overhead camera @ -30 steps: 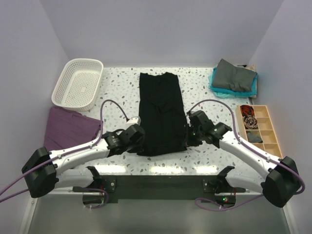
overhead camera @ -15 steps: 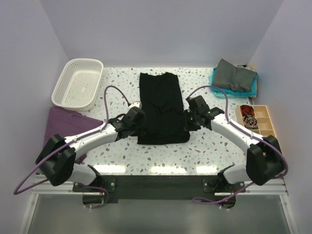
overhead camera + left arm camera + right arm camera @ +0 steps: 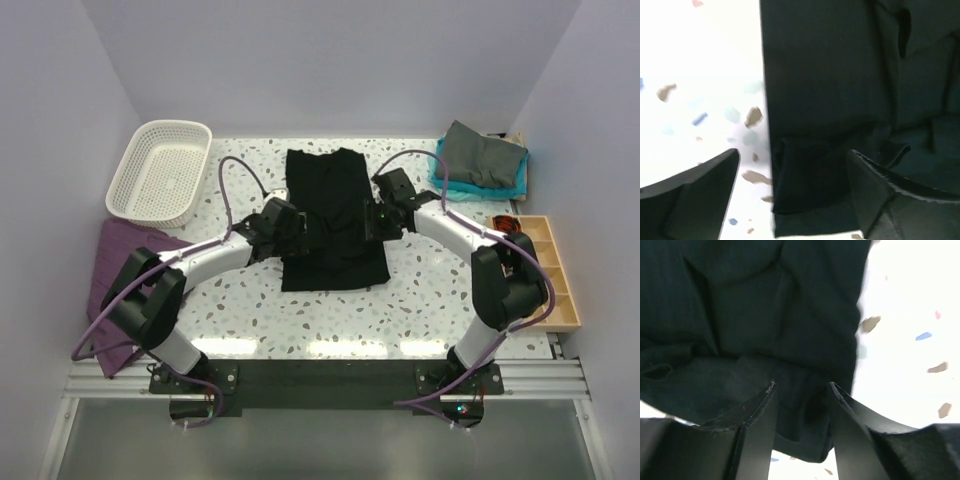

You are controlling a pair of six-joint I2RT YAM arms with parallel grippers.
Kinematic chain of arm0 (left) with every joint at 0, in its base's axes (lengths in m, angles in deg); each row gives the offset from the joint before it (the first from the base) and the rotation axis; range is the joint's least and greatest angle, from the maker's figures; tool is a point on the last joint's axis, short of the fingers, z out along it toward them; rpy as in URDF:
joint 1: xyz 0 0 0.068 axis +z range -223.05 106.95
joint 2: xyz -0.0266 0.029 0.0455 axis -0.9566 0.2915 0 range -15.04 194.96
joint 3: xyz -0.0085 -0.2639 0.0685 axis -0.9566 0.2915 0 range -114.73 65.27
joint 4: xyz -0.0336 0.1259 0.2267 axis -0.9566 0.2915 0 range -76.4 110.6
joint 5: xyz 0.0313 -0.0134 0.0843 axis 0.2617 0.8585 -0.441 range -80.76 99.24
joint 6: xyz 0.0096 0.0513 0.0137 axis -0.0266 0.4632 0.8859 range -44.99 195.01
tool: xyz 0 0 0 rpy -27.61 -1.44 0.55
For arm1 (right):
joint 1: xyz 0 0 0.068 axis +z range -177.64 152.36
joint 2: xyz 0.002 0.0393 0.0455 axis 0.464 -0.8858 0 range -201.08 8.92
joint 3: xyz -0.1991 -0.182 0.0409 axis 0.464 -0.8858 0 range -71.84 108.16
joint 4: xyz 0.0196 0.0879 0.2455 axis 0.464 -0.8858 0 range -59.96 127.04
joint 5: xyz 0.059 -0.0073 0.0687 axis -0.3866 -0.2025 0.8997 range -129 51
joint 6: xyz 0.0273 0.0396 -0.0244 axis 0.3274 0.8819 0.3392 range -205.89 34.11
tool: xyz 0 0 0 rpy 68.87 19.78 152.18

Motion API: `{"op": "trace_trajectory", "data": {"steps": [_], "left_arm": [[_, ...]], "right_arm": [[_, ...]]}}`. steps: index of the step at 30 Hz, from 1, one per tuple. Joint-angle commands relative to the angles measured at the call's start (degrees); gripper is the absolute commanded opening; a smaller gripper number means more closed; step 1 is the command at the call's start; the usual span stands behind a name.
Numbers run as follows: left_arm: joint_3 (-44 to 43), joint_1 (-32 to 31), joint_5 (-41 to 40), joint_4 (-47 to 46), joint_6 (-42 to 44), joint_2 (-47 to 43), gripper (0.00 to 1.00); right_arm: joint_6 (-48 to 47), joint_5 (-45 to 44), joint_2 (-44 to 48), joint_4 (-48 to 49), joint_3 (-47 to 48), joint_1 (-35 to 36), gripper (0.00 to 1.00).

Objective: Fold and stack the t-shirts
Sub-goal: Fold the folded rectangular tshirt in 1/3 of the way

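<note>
The black t-shirt lies in a long folded strip mid-table, its near end doubled over onto itself. My left gripper hovers over its left edge, jaws wide open; in the left wrist view the shirt's edge runs between the spread fingers. My right gripper sits over the shirt's right edge, jaws apart, with loose black fabric showing in the gap and nothing pinched. The dark grey t-shirt lies folded on the teal one at the back right.
A white lattice basket stands at the back left. A purple cloth lies at the left edge. A wooden compartment tray with small items sits at the right edge.
Both grippers moved away from the bases carrying the shirt's near end over itself, so the shirt is shorter. Both have opened and let go.
</note>
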Motion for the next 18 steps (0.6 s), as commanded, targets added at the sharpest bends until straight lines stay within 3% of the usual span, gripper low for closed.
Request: {"op": "trace_trajectory", "data": {"steps": [1,4,12,18], "left_arm": [[-4.4,0.92,-8.15,-3.1,2.89,-2.75,1.0],[-4.93,1.01,-8.34,-1.78,4.04,-5.39,1.0],[1.22,1.01,10.72,-0.73,4.39,-11.54,1.0],[5.96,0.93,18.99,-1.16,3.95,-11.81,0.96]], "right_arm": [[-3.57,-6.09,4.47,1.68,4.56,-0.5,0.49],[-4.1,-5.93,6.93,0.63,3.78,-0.5,0.5],[-0.59,6.98,11.42,0.45,-4.3,-0.41,0.48],[0.82,8.84,13.18,0.45,-8.35,0.29,0.46]]}}
